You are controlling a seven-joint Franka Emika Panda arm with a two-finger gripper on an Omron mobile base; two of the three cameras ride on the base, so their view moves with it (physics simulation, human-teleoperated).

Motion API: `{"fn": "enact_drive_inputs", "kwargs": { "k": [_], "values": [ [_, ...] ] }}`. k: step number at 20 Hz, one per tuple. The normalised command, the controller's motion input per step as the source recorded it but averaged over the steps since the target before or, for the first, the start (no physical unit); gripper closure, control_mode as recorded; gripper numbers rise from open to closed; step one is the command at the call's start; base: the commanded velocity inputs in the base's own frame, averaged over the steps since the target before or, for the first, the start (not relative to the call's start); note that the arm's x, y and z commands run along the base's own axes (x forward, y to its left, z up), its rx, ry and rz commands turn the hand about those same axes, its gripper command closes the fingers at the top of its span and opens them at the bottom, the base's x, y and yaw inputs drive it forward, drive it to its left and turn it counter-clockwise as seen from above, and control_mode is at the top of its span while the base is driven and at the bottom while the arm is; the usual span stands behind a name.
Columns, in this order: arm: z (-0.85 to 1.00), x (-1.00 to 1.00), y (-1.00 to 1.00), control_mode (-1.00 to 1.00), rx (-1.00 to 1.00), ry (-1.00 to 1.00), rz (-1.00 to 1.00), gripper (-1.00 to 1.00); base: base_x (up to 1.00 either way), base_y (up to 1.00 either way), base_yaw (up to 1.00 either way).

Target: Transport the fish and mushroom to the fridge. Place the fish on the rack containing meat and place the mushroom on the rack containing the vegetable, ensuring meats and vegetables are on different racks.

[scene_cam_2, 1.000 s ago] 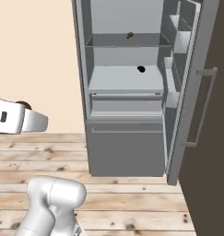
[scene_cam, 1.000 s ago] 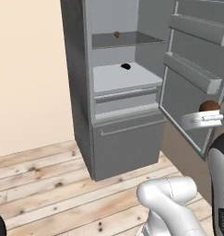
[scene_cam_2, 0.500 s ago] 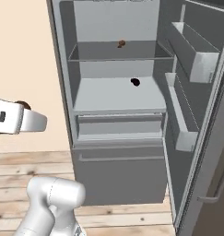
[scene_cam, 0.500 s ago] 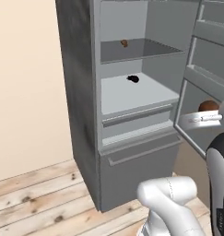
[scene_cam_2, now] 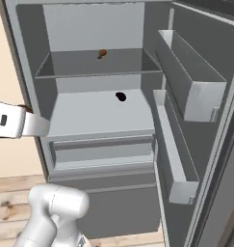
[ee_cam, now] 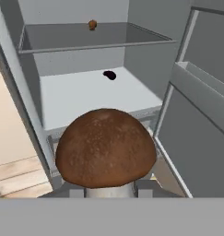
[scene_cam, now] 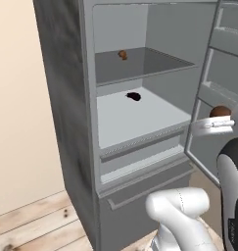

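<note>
Gripping the mushroom (ee_cam: 105, 146), gripper (ee_cam: 109, 188) pinched on its pale stem, speckled brown dome facing the open fridge (scene_cam: 66, 98) | left base view: cap beside the door bins | darker grey shelf (scene_cam_2: 89, 65): orange-brown lump (scene_cam_2: 102, 53) | bright white shelf (scene_cam_2: 94, 116): dark oblong vegetable (scene_cam_2: 121, 96).

Meat (scene_cam: 122, 54) on grey shelf (scene_cam: 154, 62)
</note>
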Motion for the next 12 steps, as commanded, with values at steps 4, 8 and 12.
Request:
{"fn": "enact_drive_inputs", "kwargs": {
  "k": [4, 8, 12],
  "values": [
    [0.0, 0.0, 0.0, 1.0, 0.0, 0.0, 0.0, 1.0, 0.13, -0.2, -0.16],
    [0.0, 0.0, 0.0, 1.0, 0.0, 0.0, 0.0, 1.0, 0.87, 0.15, -0.1],
    [0.0, 0.0, 0.0, 1.0, 0.0, 0.0, 0.0, 1.0, 1.0, 0.2, -0.03]
  ]
}}
